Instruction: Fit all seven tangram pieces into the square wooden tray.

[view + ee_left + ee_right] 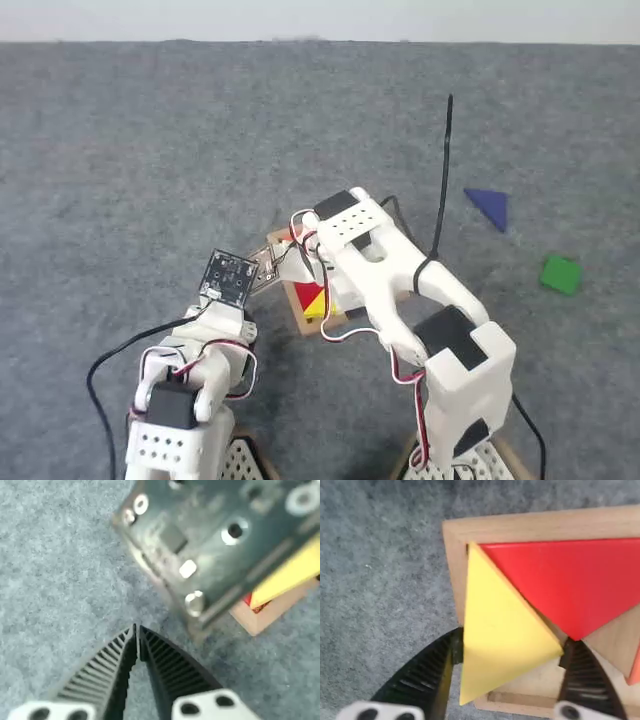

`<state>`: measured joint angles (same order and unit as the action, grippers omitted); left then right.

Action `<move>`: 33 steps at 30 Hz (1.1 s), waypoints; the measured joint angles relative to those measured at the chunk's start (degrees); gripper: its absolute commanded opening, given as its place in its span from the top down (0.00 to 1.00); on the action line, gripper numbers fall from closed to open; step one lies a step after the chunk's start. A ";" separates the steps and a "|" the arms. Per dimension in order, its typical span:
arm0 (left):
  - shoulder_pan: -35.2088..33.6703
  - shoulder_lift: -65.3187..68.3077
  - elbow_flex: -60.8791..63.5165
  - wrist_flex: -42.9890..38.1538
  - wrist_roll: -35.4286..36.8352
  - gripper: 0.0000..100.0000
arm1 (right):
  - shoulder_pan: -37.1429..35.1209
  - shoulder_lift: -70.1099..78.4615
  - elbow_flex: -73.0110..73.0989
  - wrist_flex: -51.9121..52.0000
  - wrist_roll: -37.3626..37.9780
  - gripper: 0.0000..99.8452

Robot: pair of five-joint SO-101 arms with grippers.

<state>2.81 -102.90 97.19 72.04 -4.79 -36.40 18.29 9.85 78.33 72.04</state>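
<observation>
The square wooden tray (pixel 454 555) holds a large red triangle (pixel 570 580) lying flat, with a sliver of an orange piece (pixel 635 667) beside it. My right gripper (pixel 512 642) is shut on a yellow triangle (pixel 495 635), one finger on each side. The triangle is tilted over the tray's corner, with one tip past the rim. From above, the right arm (pixel 380 260) covers most of the tray (pixel 304 325). My left gripper (pixel 137 628) is shut and empty, low over the carpet just beside the tray's corner (pixel 260 620). A blue triangle (pixel 488 207) and a green square (pixel 560 274) lie on the carpet to the right.
Grey carpet (pixel 150 150) covers the table. The right arm's dark wrist body (pixel 215 540) hangs close in front of the left gripper. A black cable (pixel 445 170) rises behind the right arm. The left arm (pixel 195 380) sits at the near left.
</observation>
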 measured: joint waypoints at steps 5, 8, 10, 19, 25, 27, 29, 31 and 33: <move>0.00 0.00 0.00 0.00 0.00 0.99 | 0.09 0.00 0.09 0.00 -0.18 0.65; 0.00 0.00 0.00 0.00 0.00 0.99 | 0.09 0.00 0.09 0.18 -0.18 0.65; 0.00 0.00 0.00 0.00 0.00 0.99 | 0.53 0.00 -0.09 0.26 -0.18 0.65; 0.00 0.00 0.00 0.00 0.00 0.99 | 5.10 0.00 -7.91 0.26 -9.67 0.65; 0.00 0.00 0.00 0.00 0.00 0.99 | 5.27 0.00 -9.85 0.35 -16.97 0.78; 0.00 0.00 0.00 0.00 0.00 0.99 | 5.80 0.00 -9.85 0.35 -20.04 0.87; 0.00 0.00 0.00 0.00 0.00 0.99 | 6.77 0.00 -9.85 0.35 -23.56 0.92; 0.00 0.00 0.00 0.00 0.00 0.99 | 8.35 0.00 -9.85 -0.26 -28.48 0.94; 0.00 0.00 0.00 0.00 0.00 0.99 | 10.29 0.00 -9.85 -2.73 -35.69 0.93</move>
<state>2.81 -102.90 97.19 72.04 -4.79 -26.11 18.29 0.00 75.60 36.35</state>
